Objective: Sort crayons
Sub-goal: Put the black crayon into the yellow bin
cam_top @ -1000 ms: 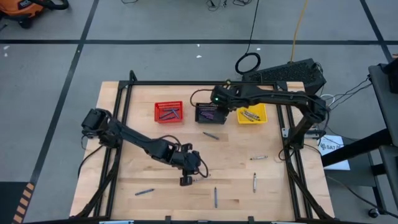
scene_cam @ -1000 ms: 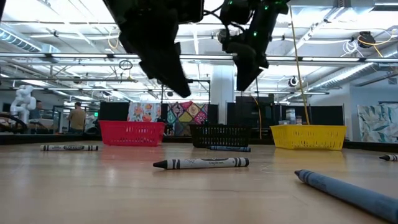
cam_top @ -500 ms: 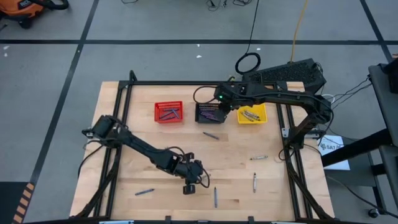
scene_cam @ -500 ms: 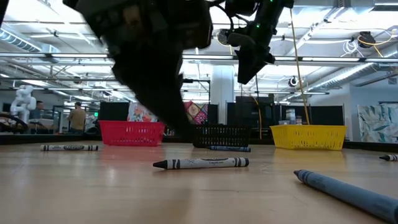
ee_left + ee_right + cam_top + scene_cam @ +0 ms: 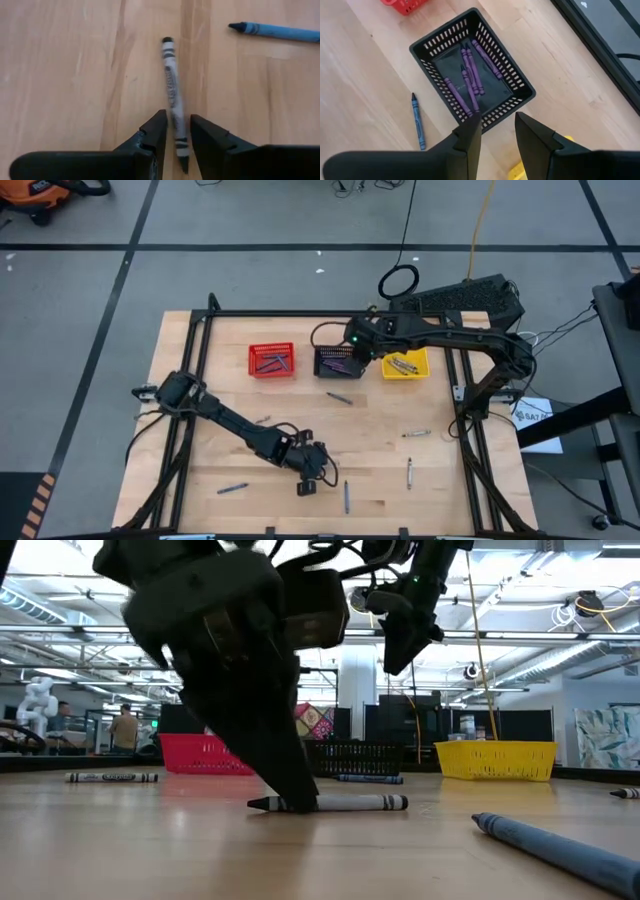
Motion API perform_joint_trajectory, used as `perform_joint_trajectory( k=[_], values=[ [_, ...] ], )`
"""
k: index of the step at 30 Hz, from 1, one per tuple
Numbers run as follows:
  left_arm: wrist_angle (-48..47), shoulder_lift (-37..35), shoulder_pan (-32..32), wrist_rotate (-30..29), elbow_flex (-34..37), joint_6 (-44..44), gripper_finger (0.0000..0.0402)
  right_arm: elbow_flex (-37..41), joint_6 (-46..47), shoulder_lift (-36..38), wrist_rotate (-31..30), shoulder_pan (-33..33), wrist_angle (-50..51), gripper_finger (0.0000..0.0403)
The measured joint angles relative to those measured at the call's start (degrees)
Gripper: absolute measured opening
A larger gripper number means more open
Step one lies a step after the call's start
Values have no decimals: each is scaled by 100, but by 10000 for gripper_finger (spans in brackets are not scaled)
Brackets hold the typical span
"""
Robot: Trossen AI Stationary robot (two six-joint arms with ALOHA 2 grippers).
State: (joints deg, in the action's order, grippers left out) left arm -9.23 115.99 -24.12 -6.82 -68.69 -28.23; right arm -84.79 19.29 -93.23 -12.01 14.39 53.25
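Note:
A grey crayon (image 5: 172,95) lies flat on the wooden table (image 5: 200,450); it also shows in the low view (image 5: 350,803). My left gripper (image 5: 178,120) is down at the table near the front middle (image 5: 305,485). It is open, one finger on each side of the crayon near its pointed end. My right gripper (image 5: 497,125) is open and empty, high above the black basket (image 5: 470,75), which holds several purple crayons (image 5: 470,80). A blue crayon (image 5: 417,122) lies on the table beside that basket. My left gripper comes at the grey crayon from above, fingers pointing down and standing across it at the stretch near its point (image 5: 179,140). The crayon lies flat on the table. I cannot tell whether the fingers (image 5: 155,130) touch it.
A red basket (image 5: 271,361), the black basket (image 5: 337,362) and a yellow basket (image 5: 405,364) stand in a row at the back. Loose crayons lie at the front left (image 5: 232,488), front middle (image 5: 346,496) and right (image 5: 409,473), (image 5: 416,434). A black frame (image 5: 300,313) edges the table.
My left gripper has gone toward the table's near edge and down, and now stands over the grey crayon with its fingers at table height. My right gripper has risen a little above the black basket.

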Motion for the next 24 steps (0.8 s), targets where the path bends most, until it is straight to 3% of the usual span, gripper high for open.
perform_joint_trajectory(
  k=[8,15,24],
  values=[
    [-373,185,53,-180,-26,18,86,0,244,0,24,-141,401,107],
    [-427,189,72,-167,-16,585,10,0,532,0,451,-269,844,107],
    [-423,3,137,-121,13,998,10,0,514,0,630,-739,1184,107]
  ],
)
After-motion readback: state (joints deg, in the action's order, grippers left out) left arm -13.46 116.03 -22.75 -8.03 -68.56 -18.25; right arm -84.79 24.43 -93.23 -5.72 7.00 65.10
